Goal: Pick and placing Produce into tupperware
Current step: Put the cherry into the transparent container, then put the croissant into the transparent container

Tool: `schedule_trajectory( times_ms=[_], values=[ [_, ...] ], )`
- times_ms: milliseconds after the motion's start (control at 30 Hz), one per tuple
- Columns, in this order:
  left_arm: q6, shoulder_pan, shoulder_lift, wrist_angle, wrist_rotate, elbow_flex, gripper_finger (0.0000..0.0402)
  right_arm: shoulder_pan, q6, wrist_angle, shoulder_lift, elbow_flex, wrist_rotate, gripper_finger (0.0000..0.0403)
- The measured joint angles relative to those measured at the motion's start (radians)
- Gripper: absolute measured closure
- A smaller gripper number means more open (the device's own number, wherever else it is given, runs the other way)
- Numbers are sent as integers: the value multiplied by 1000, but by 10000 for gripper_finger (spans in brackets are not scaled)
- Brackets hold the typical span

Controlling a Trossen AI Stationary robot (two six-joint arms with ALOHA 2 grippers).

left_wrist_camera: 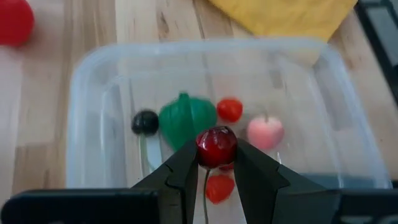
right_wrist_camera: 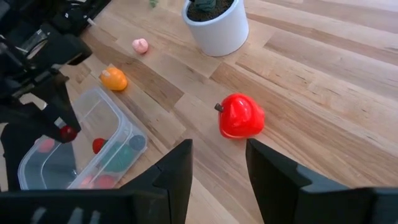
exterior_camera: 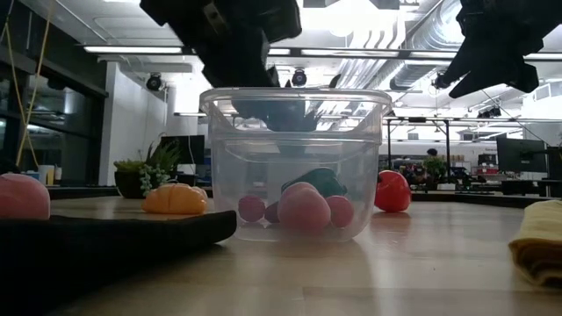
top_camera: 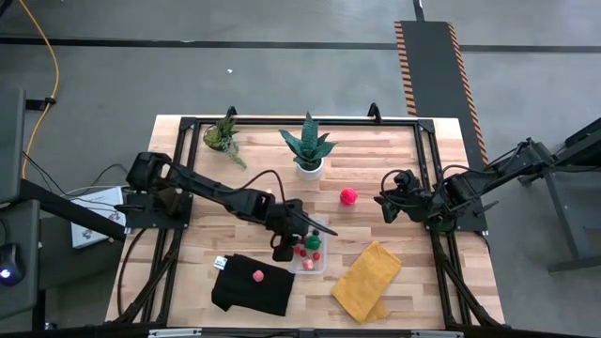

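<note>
You are looking at the clear rectangular tupperware (left_wrist_camera: 93, 81) sitting upright and uncovered on the wooden table, between the black cloth and the yellow cloth, already holding a green pepper-like piece (left_wrist_camera: 185, 118), a small dark berry (left_wrist_camera: 145, 122), a red piece (left_wrist_camera: 229, 109) and a pink peach-like piece (left_wrist_camera: 265, 132). A glossy dark red cherry (left_wrist_camera: 216, 146) is hanging just above its open top, pinched between the left gripper's (left_wrist_camera: 217, 163) fingertips. Outside it, a red pepper (right_wrist_camera: 240, 116) is lying on bare wood near the white plant pot, an orange piece (right_wrist_camera: 114, 78) is resting near the container, and a pink piece (top_camera: 257, 275) is sitting on the black cloth.
</note>
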Motion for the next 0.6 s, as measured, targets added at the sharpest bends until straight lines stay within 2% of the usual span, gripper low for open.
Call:
schedule_trajectory(
  times_ms=[267,600],
  values=[
    [-11,0,0,44,-12,-1,313,0,11,1,0,0,1,261],
    [-48,0,0,45,-23,-1,226,0,13,0,0,0,1,261]
  ],
)
